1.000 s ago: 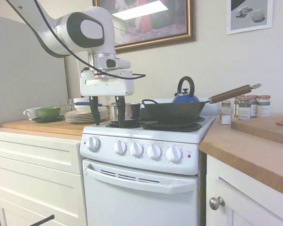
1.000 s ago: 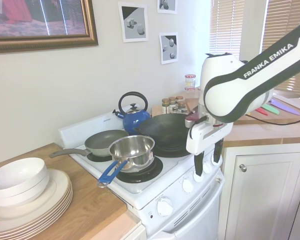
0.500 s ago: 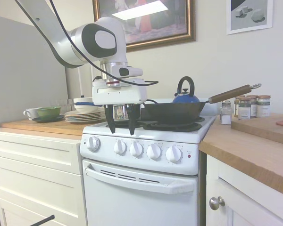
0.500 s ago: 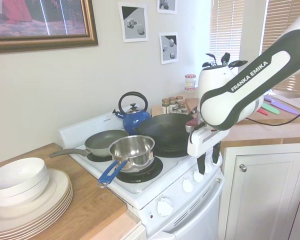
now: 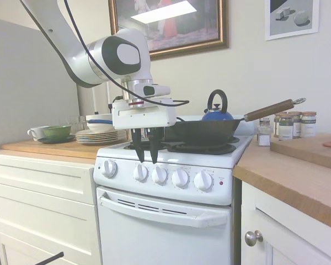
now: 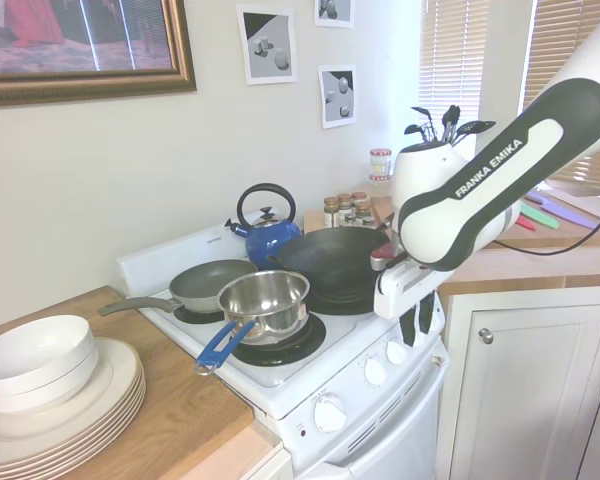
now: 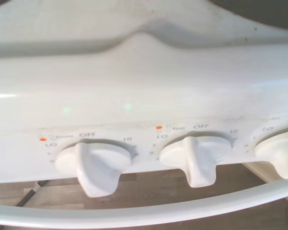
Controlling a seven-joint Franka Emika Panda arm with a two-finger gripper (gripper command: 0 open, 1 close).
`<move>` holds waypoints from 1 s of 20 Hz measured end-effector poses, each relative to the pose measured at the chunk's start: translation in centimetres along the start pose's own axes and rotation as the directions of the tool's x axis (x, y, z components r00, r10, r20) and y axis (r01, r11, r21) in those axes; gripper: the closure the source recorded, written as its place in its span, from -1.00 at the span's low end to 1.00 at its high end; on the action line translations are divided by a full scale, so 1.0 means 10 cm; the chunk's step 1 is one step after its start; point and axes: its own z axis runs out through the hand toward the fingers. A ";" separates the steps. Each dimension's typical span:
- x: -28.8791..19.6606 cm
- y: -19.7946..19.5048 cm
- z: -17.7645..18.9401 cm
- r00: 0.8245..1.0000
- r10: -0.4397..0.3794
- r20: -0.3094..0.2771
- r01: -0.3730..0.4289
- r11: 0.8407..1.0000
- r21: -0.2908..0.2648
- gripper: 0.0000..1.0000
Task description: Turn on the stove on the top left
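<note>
While its two dark fingers [image 5: 139,148] point straight down with only a narrow gap between them, the gripper [image 5: 147,160] holds nothing and touches nothing. It hangs over the front edge of the stove [image 5: 171,212], just above the knob row. Directly below the tips sit two knobs [image 5: 140,172], side by side; in the wrist view both pointers [image 7: 98,165] stand at OFF. Behind the gripper the wok [image 5: 204,131] and saucepan [image 6: 265,300] crowd the burners; open room lies in front, above the oven-door handle [image 5: 163,212].
</note>
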 end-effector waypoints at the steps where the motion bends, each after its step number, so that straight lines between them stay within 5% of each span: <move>1: 0.01 -0.01 0.01 1.000 0.001 -0.003 -0.001 1.000 -0.002 1.00; 20: 0.19 -0.22 0.20 0.999 0.029 -0.029 -0.030 0.999 -0.041 1.00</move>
